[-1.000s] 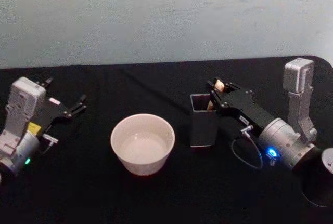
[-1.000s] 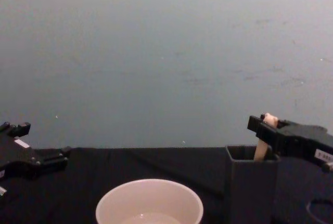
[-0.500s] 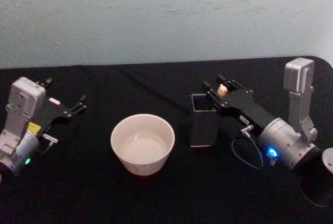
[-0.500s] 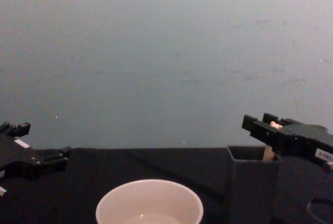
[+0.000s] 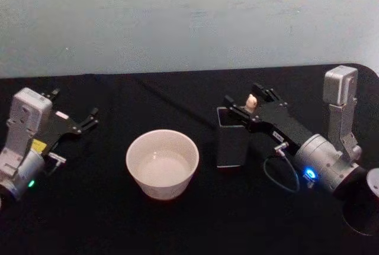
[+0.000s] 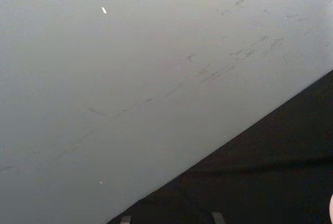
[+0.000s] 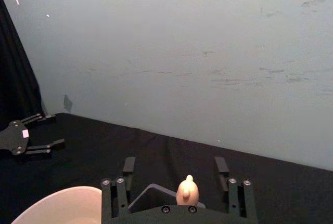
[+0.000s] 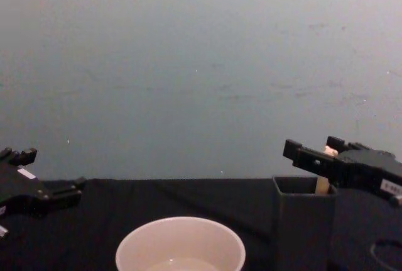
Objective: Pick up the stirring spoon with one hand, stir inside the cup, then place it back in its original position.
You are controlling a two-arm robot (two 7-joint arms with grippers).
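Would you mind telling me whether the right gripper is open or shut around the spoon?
Open. The right gripper's fingers stand wide apart on either side of the spoon's knobby tip, touching neither side, above the holder.

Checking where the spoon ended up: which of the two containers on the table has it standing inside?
The dark grey square-sided holder, beside the right gripper; the beige-handled spoon pokes from its top. The wide cream-white cup holds none.

My right claw (image 5: 247, 106): matt black plates w/ small shiny screws, open. Wrist housing behind it is smooth silver-grey, semi-gloss. Spoon (image 5: 250, 100) handle tip looks pale, smooth, matt, wood or plastic, can't tell. Holder (image 5: 231, 142) dark grey, matt. Cup (image 5: 162, 163) cream, smooth, soft sheen. Table (image 5: 177, 225) covered in black matt cloth. Wall (image 5: 177, 18) pale, scuffed.
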